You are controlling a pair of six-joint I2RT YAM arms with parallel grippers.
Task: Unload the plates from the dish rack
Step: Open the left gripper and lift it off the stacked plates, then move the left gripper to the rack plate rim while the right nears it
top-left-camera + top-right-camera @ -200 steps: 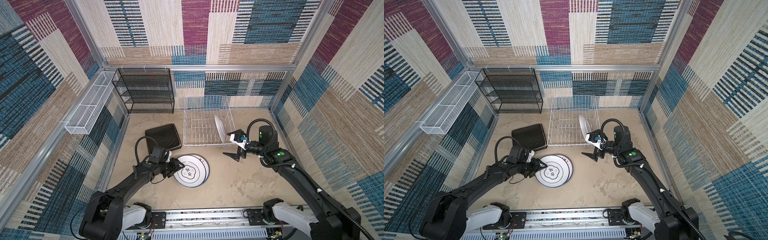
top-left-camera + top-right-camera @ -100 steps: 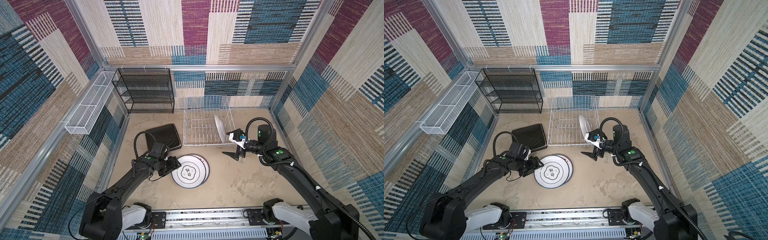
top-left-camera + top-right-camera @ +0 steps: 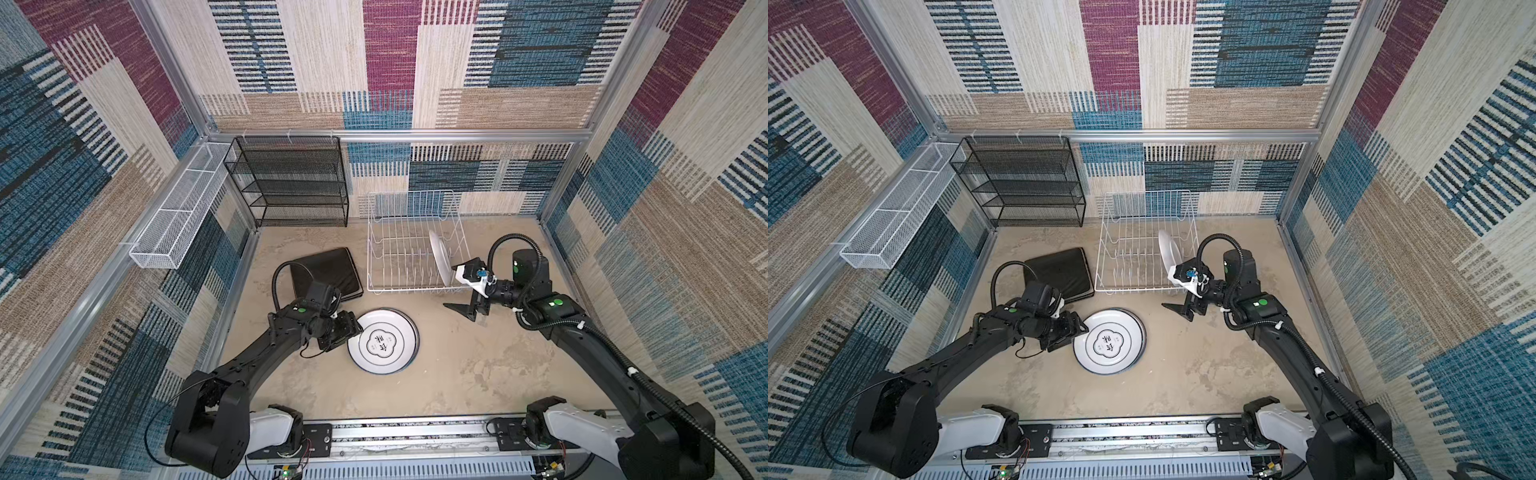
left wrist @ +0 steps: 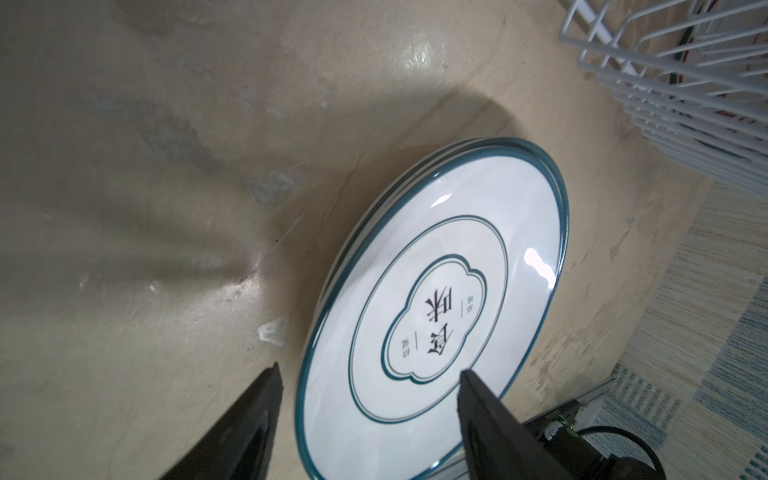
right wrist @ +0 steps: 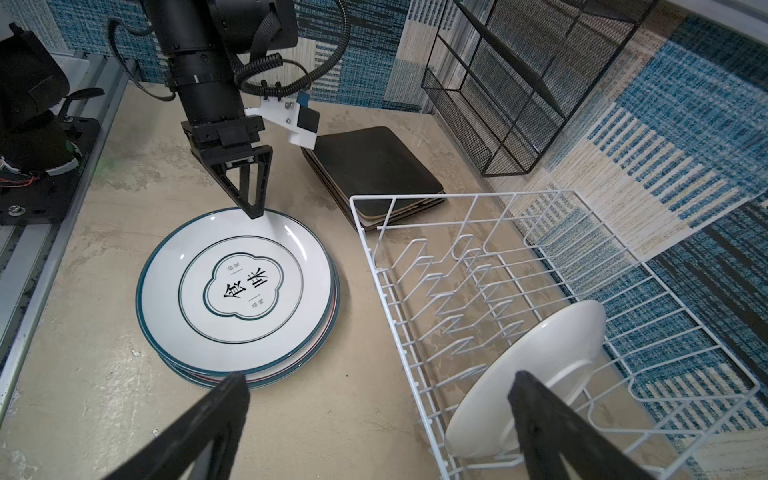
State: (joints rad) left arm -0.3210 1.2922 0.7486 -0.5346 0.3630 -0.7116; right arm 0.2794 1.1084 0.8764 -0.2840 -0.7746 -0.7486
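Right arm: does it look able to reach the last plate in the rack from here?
Probably yes. The right gripper hangs open beside the dish rack corner, and the round plate stands alone at that end. Only the rack's own wire side lies between them.

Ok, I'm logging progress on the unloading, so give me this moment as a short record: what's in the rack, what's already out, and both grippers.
dish rack: one round white plate standing on edge near its right end
round stack: on the table in front of the rack, face up, teal rims
square stack: on the table left of the rack, black backs up
left gripper: open, at the round stack's edge
right gripper: open, close to the racked plate, not holding it
left to unload: that one plate
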